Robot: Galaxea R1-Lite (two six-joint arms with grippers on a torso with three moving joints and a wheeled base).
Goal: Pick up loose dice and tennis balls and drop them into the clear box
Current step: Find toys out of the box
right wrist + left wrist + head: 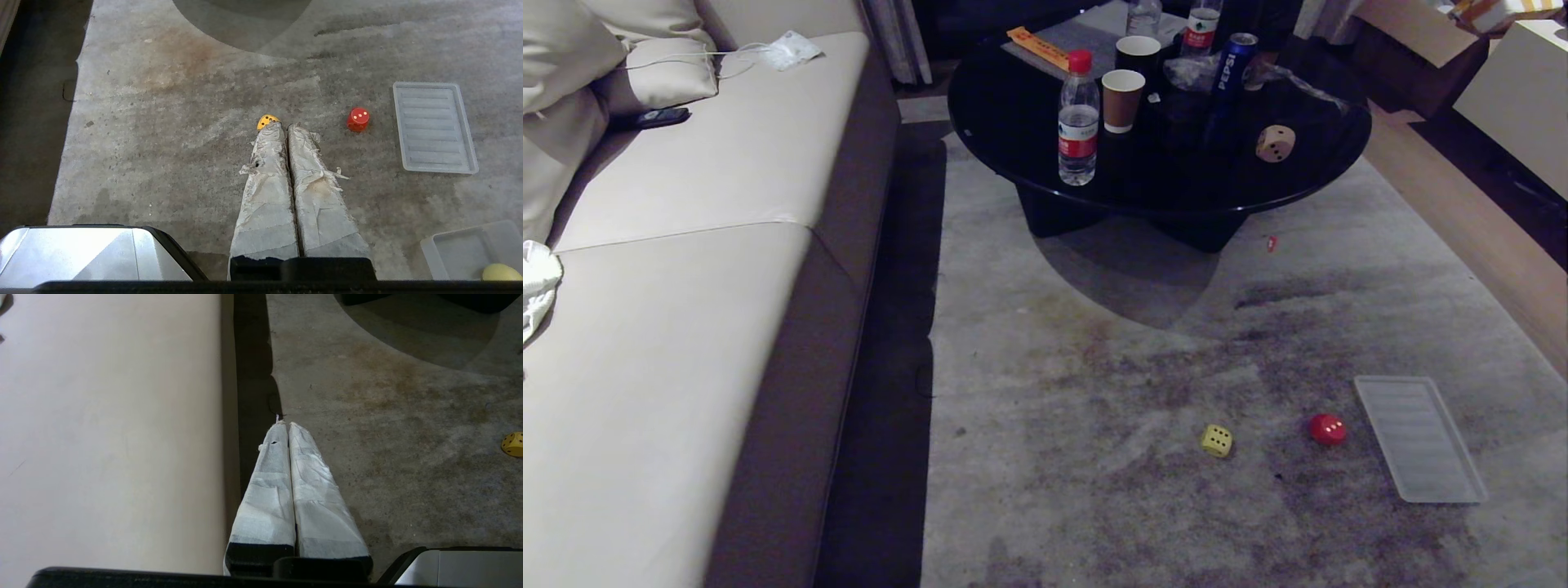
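Stained grey carpet (pixel 1143 392) holds the yellow die (pixel 1216 440) and red die (pixel 1328 429) beside a ribbed lid (pixel 1419 438); left gripper (pixel 284 424) and right gripper (pixel 284 125) hang pressed closed, empty.

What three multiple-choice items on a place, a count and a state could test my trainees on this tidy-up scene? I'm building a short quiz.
1. Where is the cream die?
A. on the black round table
B. on the sofa
C. on the ribbed lid

2. How many dice lie on the rug?
A. none
B. two
C. four

3. How do the right gripper's jaws stand?
A. wide open
B. shut on the red die
C. shut, holding nothing

Key: 1 A, it sits near the table's right edge. 2 B, the yellow die and the red die. 3 C, the taped fingers meet with nothing between them.
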